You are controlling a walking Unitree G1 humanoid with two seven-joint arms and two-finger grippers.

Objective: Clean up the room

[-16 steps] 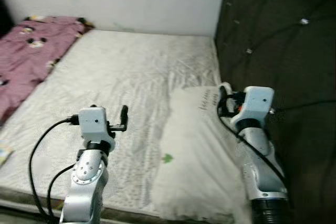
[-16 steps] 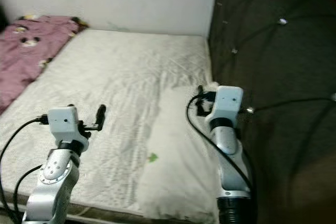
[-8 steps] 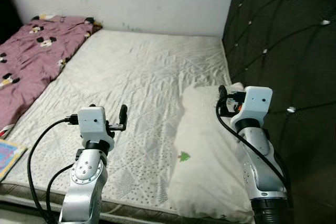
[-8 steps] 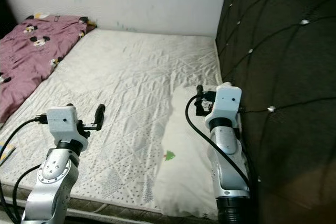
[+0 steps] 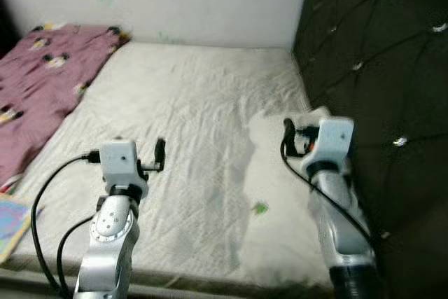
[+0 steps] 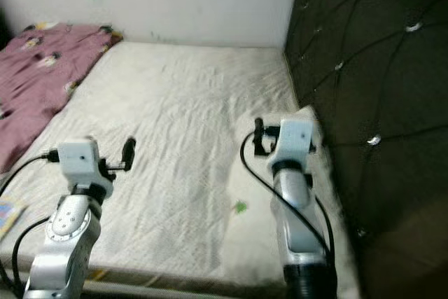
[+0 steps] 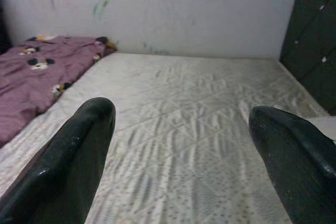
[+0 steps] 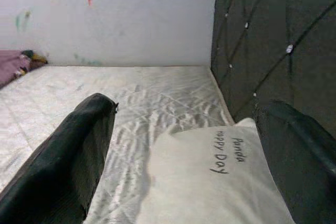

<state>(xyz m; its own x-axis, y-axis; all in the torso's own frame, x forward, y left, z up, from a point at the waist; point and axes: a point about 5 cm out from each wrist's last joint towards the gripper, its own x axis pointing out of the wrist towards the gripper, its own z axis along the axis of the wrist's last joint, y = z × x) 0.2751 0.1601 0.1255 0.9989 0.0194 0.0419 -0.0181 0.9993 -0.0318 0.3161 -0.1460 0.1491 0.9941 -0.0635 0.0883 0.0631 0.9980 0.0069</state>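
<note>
the white pillow [image 5: 283,194] lies at the lower right of the frame, along the dark headboard [image 5: 378,68], its long axis running from near edge to far. the right gripper [image 8: 184,145] hovers directly over it, fingers spread wide and empty, so that arm is probably nearer. the left gripper [image 7: 184,140], equally open and empty, hangs over bare mattress [image 5: 189,96] at lower left.

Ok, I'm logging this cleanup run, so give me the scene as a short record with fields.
surface: white quilted mattress
pillow: white pillow printed "Panda Happy Day", by the dark tufted headboard
blanket: purple patterned blanket, on the robot's left
left gripper: fingers open, above mattress, holding nothing
right gripper: fingers open, over pillow, holding nothing
</note>
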